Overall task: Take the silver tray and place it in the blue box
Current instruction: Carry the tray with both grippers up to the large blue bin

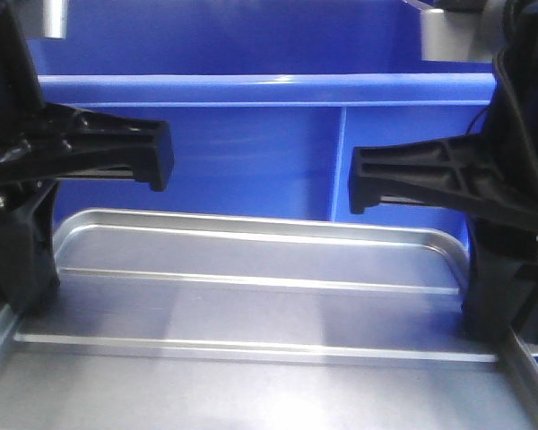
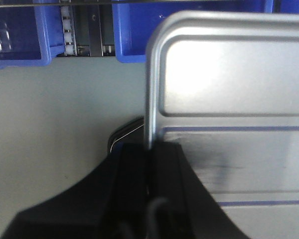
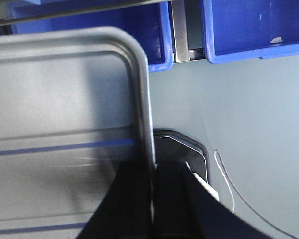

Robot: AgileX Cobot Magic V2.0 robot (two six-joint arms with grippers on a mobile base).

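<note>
Holding the silver tray (image 1: pixel 251 309) between both arms, outside the blue box (image 1: pixel 251 90), in front of its ribbed near wall, far rim of the tray towards the box; touching the wall or not, cannot tell. Clamped on the tray's left rim with the left end effector (image 2: pixel 150 149), fingers pressed together on the raised edge. Clamped the same way on the right rim with the right end effector (image 3: pixel 153 167). Pale grey floor (image 2: pixel 55 129) underneath, more blue bins (image 3: pixel 254 30) on either side of the box.
</note>
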